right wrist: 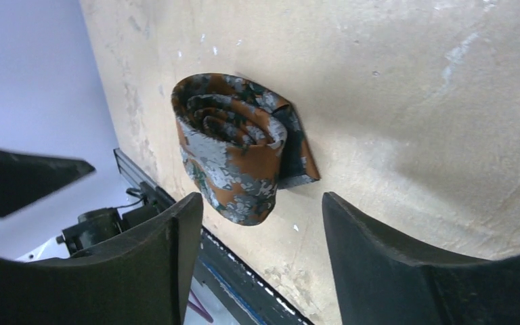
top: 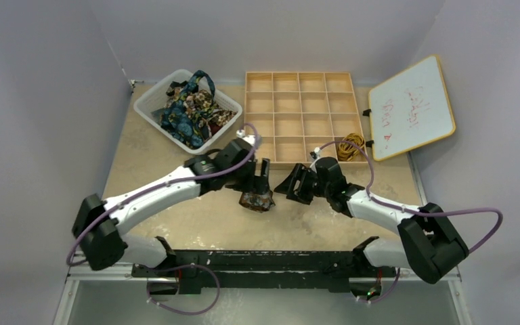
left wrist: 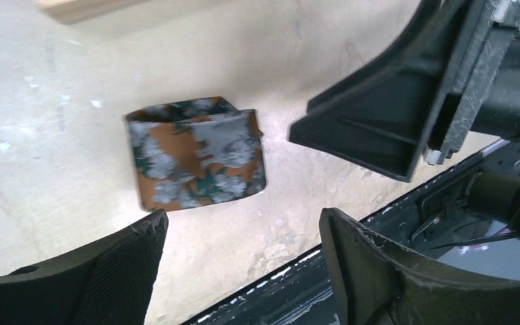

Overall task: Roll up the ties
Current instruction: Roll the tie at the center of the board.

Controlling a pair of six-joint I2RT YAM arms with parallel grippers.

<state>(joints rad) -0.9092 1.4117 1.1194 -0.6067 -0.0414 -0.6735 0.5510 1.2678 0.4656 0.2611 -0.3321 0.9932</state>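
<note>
Both YAM arms meet at mid-table. The L arm stretches low from its base at bottom left, forearm running right, wrist bent down. The left gripper (top: 264,177) hangs just above the rolled tie (top: 257,200), fingers spread wide, holding nothing. The R arm reaches in from bottom right, wrist angled left. The right gripper (top: 290,185) sits just beside the roll, also spread apart & empty.

The tie, orange-brown w/ grey & dark green blotches, lies on the table (top: 176,223) as a tight coil. Its spiral end faces the R wrist cam and a short tail sticks out at one side. Neither gripper touches it.

More ties (top: 189,108) sit heaped in a white basket (top: 150,108) at back left. A wooden compartment tray (top: 301,101) stands beside it. One near-right cell holds a yellow looped item (top: 351,145), too small to identify. A whiteboard (top: 412,108) leans at right. Its red marker scrawl can't be read.
</note>
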